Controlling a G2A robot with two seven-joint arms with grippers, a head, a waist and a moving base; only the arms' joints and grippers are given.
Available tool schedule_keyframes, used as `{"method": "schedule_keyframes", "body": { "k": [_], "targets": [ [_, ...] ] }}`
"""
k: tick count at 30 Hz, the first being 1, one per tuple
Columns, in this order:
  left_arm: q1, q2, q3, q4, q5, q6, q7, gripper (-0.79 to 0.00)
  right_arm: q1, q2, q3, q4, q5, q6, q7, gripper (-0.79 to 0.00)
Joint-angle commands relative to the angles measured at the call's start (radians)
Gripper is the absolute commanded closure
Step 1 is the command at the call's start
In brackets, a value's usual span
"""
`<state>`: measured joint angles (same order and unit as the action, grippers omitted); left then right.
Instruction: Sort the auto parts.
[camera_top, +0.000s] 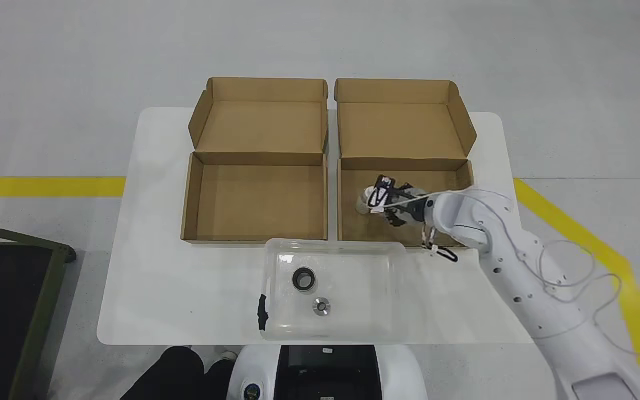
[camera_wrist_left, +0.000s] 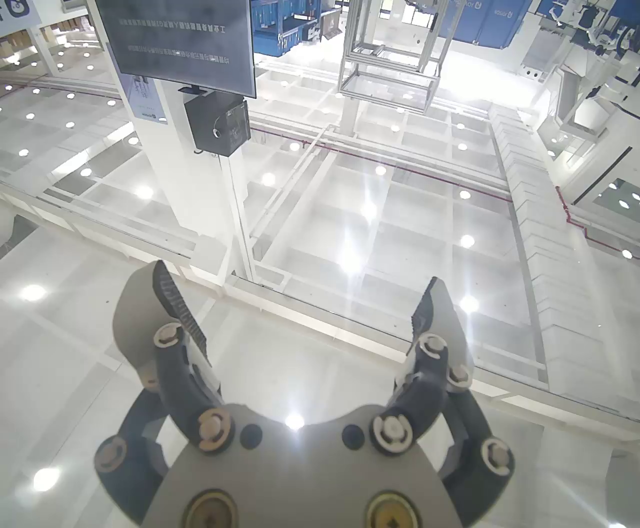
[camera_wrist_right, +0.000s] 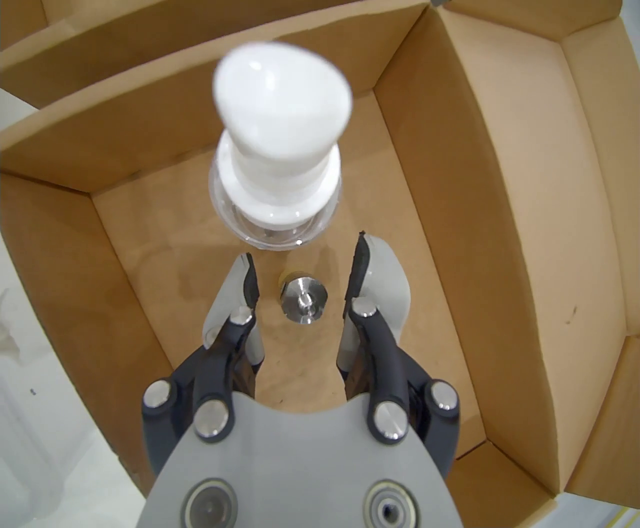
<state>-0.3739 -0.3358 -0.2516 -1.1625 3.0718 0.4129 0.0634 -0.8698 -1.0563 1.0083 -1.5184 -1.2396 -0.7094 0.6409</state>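
The right gripper (camera_wrist_right: 305, 270), jaws wide, hangs in the box (camera_wrist_right: 500, 200) over a metal part (camera_wrist_right: 302, 300). Drop-off looks done; next, fetch another from the clear bin (camera_top: 375, 290).

Bright even light, starburst glare from ceiling lamps (camera_wrist_left: 368, 210), soft shadows

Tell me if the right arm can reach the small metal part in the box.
Probably yes: the right tool is open above the metal part on the box floor, nothing between them. The white part beside it stands close.
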Motion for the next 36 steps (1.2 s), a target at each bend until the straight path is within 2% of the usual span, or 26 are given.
{"method": "schedule_keyframes", "body": {
  "k": [1,5,7,22,29,36],
  "targets": [
    [0.000,0.000,0.000,0.000,0.000,0.000,0.000,-0.785,-0.014,0.004,0.014,-0.021,0.008,-0.001,0.004,-0.511],
    [0.000,0.000,0.000,0.000,0.000,0.000,0.000,-0.785,-0.057,0.016,0.057,-0.088,0.030,-0.004,0.012,-0.690],
    [0.000,0.000,0.000,0.000,0.000,0.000,0.000,-0.785,-0.081,0.022,0.081,-0.127,0.042,-0.008,0.015,-0.720],
    [0.000,0.000,0.000,0.000,0.000,0.000,0.000,-0.785,-0.297,0.069,0.278,-0.501,0.101,-0.043,0.000,-0.760],
    [0.000,0.000,0.000,0.000,0.000,0.000,0.000,-0.785,-0.364,0.077,0.257,-0.605,0.096,-0.130,-0.037,-0.767],
    [0.000,0.000,0.000,0.000,0.000,0.000,0.000,-0.785,-0.391,0.077,0.167,-0.618,0.077,-0.176,-0.033,-0.745]
  ]
}}
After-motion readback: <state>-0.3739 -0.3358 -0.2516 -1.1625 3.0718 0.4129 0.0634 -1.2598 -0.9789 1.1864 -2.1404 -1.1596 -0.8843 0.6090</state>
